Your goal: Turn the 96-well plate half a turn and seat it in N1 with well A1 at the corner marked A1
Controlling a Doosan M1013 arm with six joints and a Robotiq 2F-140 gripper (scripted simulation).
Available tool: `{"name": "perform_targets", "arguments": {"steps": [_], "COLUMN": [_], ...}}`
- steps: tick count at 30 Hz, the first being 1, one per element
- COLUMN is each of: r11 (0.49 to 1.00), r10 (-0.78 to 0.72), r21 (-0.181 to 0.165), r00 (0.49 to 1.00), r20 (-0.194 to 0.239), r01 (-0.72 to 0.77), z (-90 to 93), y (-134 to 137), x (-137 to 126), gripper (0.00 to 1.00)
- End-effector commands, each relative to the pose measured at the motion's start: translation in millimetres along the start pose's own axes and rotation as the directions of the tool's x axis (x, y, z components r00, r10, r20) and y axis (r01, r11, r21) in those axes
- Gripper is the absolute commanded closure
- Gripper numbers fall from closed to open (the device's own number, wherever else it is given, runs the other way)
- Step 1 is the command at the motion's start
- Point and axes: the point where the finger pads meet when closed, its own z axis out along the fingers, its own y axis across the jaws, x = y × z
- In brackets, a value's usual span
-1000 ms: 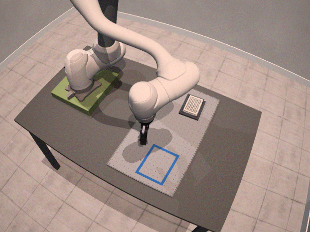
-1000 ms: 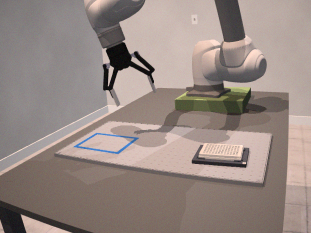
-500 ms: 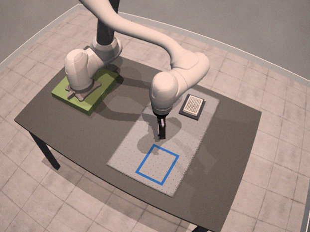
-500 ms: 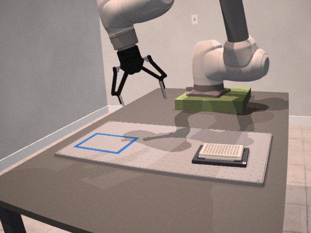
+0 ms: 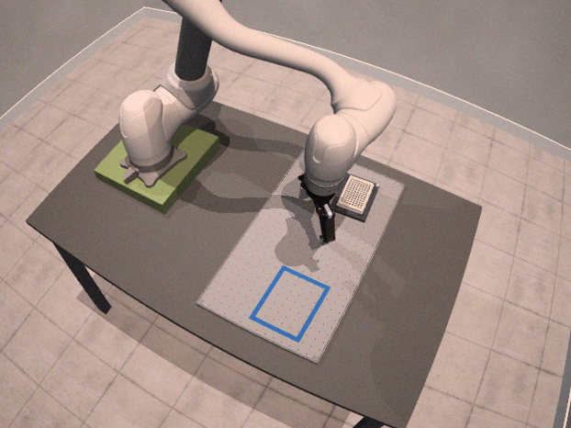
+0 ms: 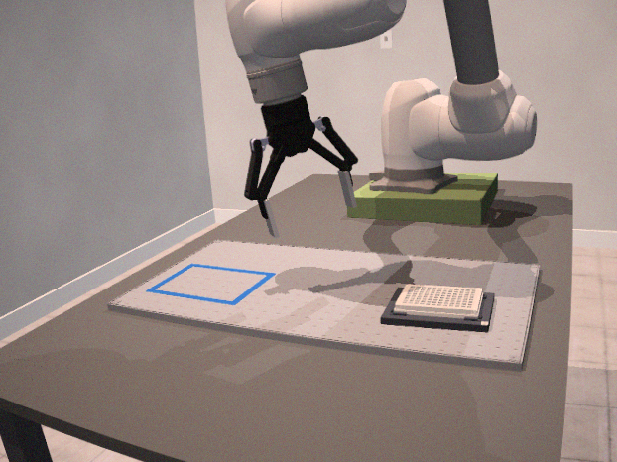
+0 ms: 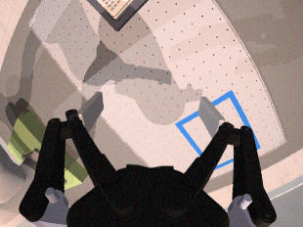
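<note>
Danger is that the wide-open, empty pincer (image 6: pixel 309 206), high above the counter (image 6: pixel 288 404), may descend crooked and knock the plate (image 6: pixel 440 299) inside nest N1 (image 6: pixel 435 321).

The arm (image 5: pixel 266 51) is showing rounded cream-white joint housings and a dark grey tube link (image 6: pixel 465 25); its flared grey foot (image 5: pixel 151 166) is sitting at 9 o'clock, and a black gripper (image 6: pixel 308 200) is showing pale grey fingertip pads (image 6: pixel 347 189)
</note>
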Motion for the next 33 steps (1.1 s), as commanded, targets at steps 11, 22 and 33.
{"name": "perform_targets", "arguments": {"steps": [11, 22, 33], "r11": [0.968, 0.911, 0.809], "r10": [-0.246, -0.401, -0.571], "r21": [-0.046, -0.069, -0.088], "r00": [0.968, 0.913, 0.813], "r20": [0.042, 0.075, 0.117], "r01": [0.248, 0.406, 0.581], "z": [13.7, 24.1, 36.9], "y": [-19.8, -38.6, -65.2], "x": [54.9, 94.4, 140.7], "gripper": [0.00, 0.00, 0.00]}}
